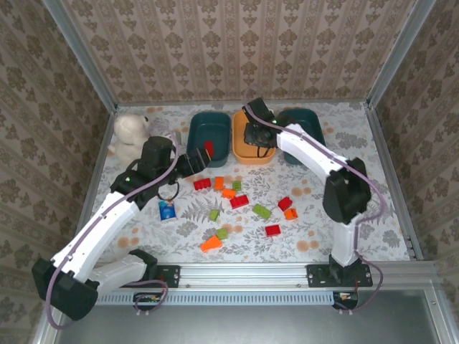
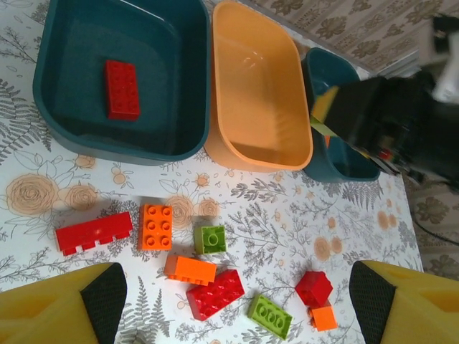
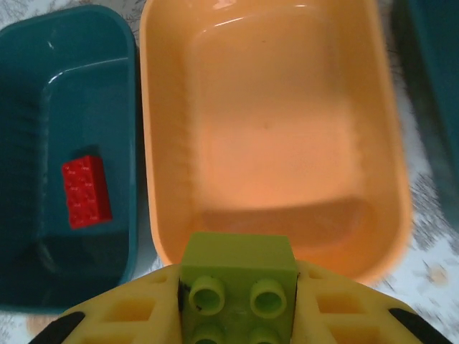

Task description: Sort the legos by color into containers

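Top view: at the table's point(image 1: 344, 136) far edge, the right gripper point(image 1: 257, 136) hangs over the orange tub point(image 1: 242, 150); loose bricks point(image 1: 239, 201) lie mid-table. Left wrist: the left gripper's point(image 2: 237, 301) jaws stand wide apart above the bricks; a red brick point(image 2: 122, 89) lies in the left teal tub point(image 2: 168, 79). Right wrist: jaws clamp a green brick point(image 3: 238, 279) over the orange tub's near rim.

On the floral table point(image 1: 373, 165), three tubs point(image 1: 215, 125) are lined up at the far edge, a teddy bear point(image 1: 130, 135) to their left; a carton point(image 1: 167, 210) and loose legos point(image 1: 239, 201) are scattered nearer.
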`<state>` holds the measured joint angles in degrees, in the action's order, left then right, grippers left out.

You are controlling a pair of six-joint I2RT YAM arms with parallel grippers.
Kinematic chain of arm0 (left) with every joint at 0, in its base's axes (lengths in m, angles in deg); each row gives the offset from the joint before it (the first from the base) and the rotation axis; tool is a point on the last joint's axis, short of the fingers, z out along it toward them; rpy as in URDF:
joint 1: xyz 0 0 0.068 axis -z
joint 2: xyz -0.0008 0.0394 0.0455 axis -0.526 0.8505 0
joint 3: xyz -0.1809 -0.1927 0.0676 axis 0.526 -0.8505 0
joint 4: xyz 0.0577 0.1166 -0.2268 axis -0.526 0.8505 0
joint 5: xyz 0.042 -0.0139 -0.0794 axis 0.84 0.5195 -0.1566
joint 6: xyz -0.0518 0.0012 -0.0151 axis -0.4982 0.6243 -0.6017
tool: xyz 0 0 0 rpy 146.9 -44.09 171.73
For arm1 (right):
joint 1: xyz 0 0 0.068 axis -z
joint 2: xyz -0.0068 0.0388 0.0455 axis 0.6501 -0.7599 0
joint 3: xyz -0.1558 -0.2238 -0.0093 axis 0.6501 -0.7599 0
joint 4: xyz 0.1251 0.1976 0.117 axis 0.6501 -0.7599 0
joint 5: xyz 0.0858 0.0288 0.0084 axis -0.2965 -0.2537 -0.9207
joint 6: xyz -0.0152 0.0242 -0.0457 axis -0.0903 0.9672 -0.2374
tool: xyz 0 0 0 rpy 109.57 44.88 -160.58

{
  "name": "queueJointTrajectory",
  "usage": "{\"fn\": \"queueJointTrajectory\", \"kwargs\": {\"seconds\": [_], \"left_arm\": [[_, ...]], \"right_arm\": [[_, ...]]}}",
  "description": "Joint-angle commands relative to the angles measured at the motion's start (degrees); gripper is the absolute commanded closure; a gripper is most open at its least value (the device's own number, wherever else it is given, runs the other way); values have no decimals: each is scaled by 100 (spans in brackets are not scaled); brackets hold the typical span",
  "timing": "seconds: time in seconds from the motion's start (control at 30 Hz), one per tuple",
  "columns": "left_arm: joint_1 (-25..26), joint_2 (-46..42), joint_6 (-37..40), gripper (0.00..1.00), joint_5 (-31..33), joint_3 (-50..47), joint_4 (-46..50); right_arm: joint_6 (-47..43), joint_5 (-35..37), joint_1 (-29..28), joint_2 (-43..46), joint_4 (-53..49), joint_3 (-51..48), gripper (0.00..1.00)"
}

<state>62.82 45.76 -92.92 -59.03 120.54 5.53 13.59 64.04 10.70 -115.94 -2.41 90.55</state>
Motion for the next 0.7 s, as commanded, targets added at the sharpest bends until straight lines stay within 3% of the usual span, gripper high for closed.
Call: {"fn": "queueJointTrajectory", "kwargs": {"seconds": [0.0, 0.3, 0.67], "left_arm": [[-15, 173, 68, 16, 104, 327, 32], [-33, 227, 180, 16, 99, 419, 268], [-33, 45, 75, 16, 174, 184, 325]], "right_arm": [[-294, -238, 190, -861, -398, 758, 71], [-144, -596, 539, -2447, -977, 2451, 69], [-102, -784, 550, -2884, -1130, 2667, 63]]}}
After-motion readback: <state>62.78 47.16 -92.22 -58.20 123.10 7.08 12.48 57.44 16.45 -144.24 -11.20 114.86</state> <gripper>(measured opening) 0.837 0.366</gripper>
